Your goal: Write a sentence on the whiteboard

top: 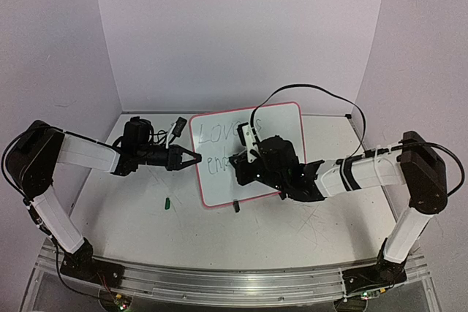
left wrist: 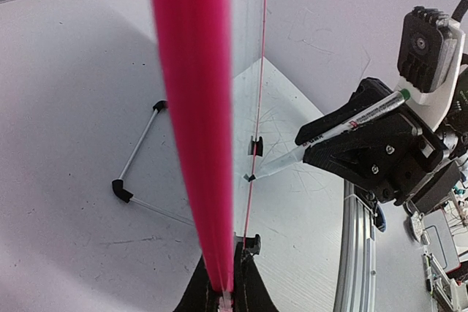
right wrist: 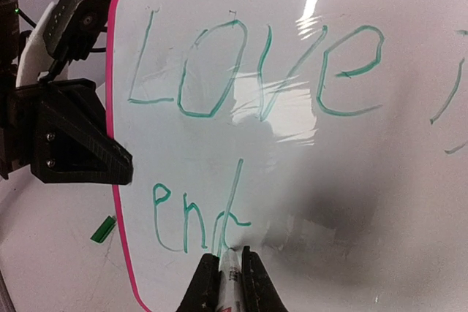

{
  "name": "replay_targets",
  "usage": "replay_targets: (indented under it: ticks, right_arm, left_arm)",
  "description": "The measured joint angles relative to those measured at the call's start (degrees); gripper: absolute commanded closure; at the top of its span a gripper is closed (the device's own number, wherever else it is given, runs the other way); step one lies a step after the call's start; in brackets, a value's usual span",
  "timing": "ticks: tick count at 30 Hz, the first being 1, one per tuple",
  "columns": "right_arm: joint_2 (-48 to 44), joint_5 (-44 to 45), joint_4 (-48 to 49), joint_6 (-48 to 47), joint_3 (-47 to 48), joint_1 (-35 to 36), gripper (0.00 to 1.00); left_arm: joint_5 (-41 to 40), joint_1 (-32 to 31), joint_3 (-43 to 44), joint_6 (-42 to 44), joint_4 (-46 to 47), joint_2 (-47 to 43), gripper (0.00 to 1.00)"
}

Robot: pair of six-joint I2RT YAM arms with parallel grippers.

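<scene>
Left hand [top: 194,158] clamps whiteboard [top: 281,126] edge — right hand [right wrist: 228,259] grips marker [left wrist: 351,123], tip on board

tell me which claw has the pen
The right claw, holding the pen tip against the whiteboard; the left claw only clamps that board's pink frame.

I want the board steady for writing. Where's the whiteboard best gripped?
By its left frame edge, from the left, as the left gripper does: the whiteboard stands on its feet, the thin edge fits between the fingers, and the written face stays free for the marker.
</scene>
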Motion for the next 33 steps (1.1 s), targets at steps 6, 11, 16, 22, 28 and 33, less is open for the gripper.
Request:
replay_targets:
  ticks: [6, 11, 16, 22, 28, 33]
  right_arm:
    - [-1.4, 1.5, -1.5, -0.6, -1.5, 0.0, 1.0]
    - [-5.4, 1.1, -3.9, -1.6, -2.4, -0.5, 1.0]
    - [-12.9, -2.2, -1.5, -2.2, -3.1, -0.9, 1.0]
    - [-11.2, -4.1, 0.7, -3.2, -2.6, -1.0, 1.0]
    - [-8.5, -4.1, 0.2, -4.0, -2.7, -0.7, 1.0]
    - [-8.0, -3.6, -0.4, -4.7, -2.7, -0.7, 1.0]
  left_arm:
    - [0.1, 0.0, 0.0, 0.0, 0.0, 0.0, 1.0]
    - [0.2, 0.0, 0.0, 0.0, 0.0, 0.0, 1.0]
    - [0.2, 0.0, 0.0, 0.0, 0.0, 0.0, 1.0]
    - [0.3, 0.0, 0.2, 0.0, -0.1, 0.0, 1.0]
    - [0.3, 0.0, 0.4, 0.0, -0.1, 0.2, 1.0]
    - [0.3, 0.0, 0.4, 0.0, -0.1, 0.2, 1.0]
